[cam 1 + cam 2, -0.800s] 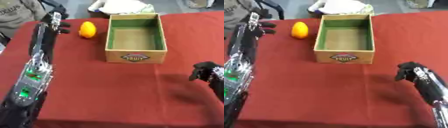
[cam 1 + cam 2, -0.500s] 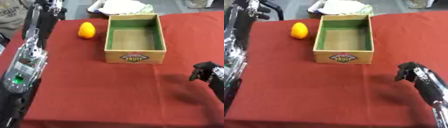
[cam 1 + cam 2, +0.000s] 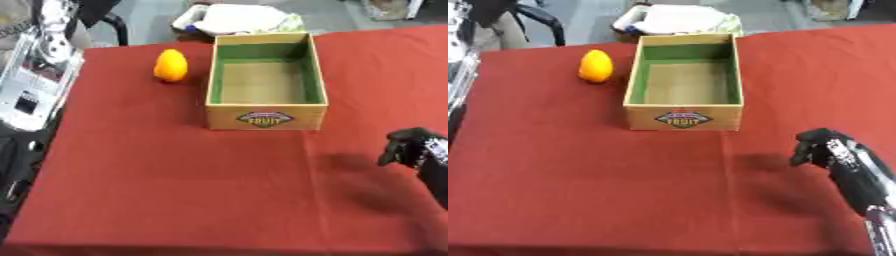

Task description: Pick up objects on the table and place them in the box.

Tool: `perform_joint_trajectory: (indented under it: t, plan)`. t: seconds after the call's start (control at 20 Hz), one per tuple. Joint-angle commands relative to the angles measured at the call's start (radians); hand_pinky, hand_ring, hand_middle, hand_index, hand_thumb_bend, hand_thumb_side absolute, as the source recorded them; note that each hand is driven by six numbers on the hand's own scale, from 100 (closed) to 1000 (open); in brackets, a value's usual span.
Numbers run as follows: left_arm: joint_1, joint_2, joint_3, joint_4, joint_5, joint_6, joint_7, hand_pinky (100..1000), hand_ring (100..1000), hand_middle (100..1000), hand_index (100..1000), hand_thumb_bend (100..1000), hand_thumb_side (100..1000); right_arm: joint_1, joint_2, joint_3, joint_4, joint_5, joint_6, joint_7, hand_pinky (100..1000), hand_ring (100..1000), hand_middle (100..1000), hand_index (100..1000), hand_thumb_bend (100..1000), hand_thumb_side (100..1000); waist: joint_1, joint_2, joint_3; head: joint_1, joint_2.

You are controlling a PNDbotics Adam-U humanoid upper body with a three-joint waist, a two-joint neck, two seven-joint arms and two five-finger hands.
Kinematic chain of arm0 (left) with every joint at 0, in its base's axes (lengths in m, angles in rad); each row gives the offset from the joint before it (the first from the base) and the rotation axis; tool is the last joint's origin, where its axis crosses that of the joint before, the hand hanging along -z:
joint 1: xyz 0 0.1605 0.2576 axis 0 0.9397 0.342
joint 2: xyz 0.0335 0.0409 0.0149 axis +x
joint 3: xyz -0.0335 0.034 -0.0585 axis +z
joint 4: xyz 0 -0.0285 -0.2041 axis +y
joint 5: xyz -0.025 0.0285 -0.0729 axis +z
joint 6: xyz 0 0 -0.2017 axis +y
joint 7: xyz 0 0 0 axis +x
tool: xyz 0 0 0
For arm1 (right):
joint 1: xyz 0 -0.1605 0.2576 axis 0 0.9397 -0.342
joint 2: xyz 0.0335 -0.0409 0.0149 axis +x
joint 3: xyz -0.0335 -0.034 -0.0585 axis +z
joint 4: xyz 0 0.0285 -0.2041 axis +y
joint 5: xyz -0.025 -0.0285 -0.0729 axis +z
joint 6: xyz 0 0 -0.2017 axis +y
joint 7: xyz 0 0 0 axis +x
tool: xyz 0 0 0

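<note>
Right hand (image 3: 814, 146) low at the right side, above the red tablecloth (image 3: 579, 190), fingers curled in on themselves, holding nothing, shadow just to its left on the cloth. Orange fruit (image 3: 595, 66) far off up and to the left of that hand, lying on the cloth, apart from everything. Cardboard box (image 3: 682, 118) between hand and fruit, up-left of the hand, open-topped, green inner walls, brown floor, diamond-shaped label reading FRUIT on the near wall, nothing visible inside. Left arm (image 3: 39, 75) along the far left edge, silver and black, reaching toward the upper corner beyond the fruit; left hand cut off at the top edge, fingers impossible to judge. White bundle (image 3: 677, 20) past the box's far wall, off the table.
</note>
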Motion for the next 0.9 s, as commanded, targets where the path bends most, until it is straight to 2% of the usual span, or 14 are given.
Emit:
perform_joint_trajectory:
  t: [0.05,0.4,0.8,0.9]
  plan:
    - [-0.075,0.038,-0.016,0.120,-0.097,0.020,-0.040,664,690,733,814,100,455,-0.009,-0.019,-0.001,-0.015,-0.005,0.000,0.001,568,544,518,683,100,729,-0.002,-0.017,-0.002,0.003,-0.005]
    - [-0.233,-0.016,-0.057,0.421,-0.293,-0.021,-0.123,688,712,737,818,100,364,-0.011,-0.019,0.002,-0.017,-0.007,0.000,0.004,568,544,518,683,100,730,-0.001,-0.014,-0.008,0.004,-0.008]
    - [-0.309,-0.107,-0.054,0.676,-0.514,-0.057,-0.193,711,732,742,819,100,235,-0.021,-0.016,0.007,-0.019,-0.011,0.002,0.010,569,544,519,684,100,732,-0.002,-0.006,-0.021,0.006,-0.021]
    - [-0.317,-0.122,-0.050,0.721,-0.576,-0.051,-0.215,717,739,747,822,160,244,-0.023,-0.015,0.007,-0.020,-0.012,0.003,0.011,569,544,519,684,100,733,-0.002,-0.004,-0.024,0.005,-0.026]
